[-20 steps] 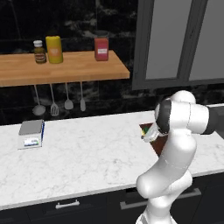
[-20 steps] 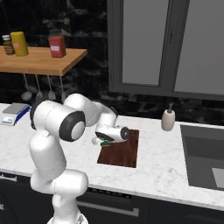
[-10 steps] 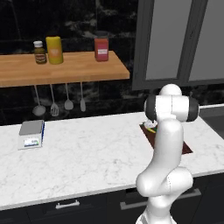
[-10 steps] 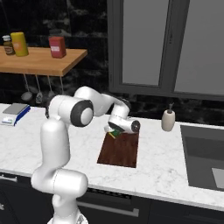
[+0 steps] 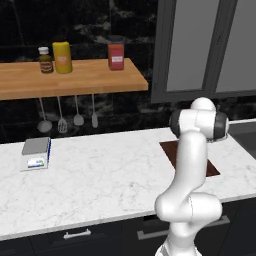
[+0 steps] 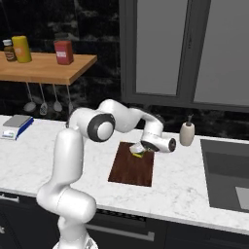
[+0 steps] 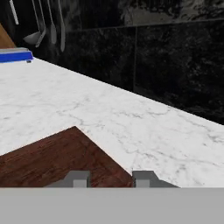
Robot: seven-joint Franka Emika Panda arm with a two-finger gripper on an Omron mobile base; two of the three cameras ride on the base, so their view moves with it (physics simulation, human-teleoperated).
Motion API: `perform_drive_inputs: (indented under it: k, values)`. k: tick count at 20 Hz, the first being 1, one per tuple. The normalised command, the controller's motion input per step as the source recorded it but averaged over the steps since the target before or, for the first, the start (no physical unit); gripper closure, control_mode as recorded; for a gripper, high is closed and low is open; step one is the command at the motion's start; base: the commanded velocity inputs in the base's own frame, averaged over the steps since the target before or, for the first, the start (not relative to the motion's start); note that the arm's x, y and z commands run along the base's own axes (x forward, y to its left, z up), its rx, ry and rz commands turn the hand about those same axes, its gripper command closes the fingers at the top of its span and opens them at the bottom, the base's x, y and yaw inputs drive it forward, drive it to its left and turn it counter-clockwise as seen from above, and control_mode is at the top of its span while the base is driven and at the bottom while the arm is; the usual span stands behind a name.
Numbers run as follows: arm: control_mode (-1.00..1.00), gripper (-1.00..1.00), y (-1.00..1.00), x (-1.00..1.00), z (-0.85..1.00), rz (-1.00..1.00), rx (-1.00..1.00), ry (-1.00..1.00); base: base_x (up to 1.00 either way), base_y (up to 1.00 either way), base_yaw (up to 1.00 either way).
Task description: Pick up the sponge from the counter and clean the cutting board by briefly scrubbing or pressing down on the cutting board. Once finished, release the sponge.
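The dark reddish-brown cutting board (image 6: pixel 127 169) lies on the white marble counter (image 6: pixel 39 160). It is also seen in the left base view as the cutting board (image 5: pixel 171 149), partly behind the arm. The green and yellow sponge (image 6: pixel 139 154) rests on the board near the middle of its far edge. My gripper (image 6: pixel 137 148) hovers level just over the sponge, pointing left. In the hand view the gripper (image 7: pixel 111 179) has its fingertips (image 7: pixel 80 179) a short way apart with nothing between them. Below them are the board's corner (image 7: pixel 48 159) and bare counter (image 7: pixel 131 122).
A grey-topped blue scale (image 5: pixel 36 153) stands at the counter's far left, also seen as the scale (image 6: pixel 15 124) and the scale (image 7: pixel 15 56). A soap bottle (image 6: pixel 186 133) and a sink (image 6: pixel 226 172) lie right of the board. Utensils (image 5: pixel 67 120) hang under the wooden shelf (image 5: pixel 75 77).
The hand has swung right and back along the board to its far edge. The fingers stand closer together than before, and the sponge now lies on the board.
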Motion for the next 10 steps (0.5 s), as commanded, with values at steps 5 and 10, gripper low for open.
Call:
perform_drive_inputs:
  k: [5, 10]
  values:
    - [-1.0, 1.0, -0.92, -1.0, -1.0, 0.21, -0.01, 0.0, 0.0, 0.0, 0.0]
    - [-1.0, 1.0, -0.66, -1.0, -1.0, 0.11, -0.11, 0.23, 0.0, 0.0, 0.0]
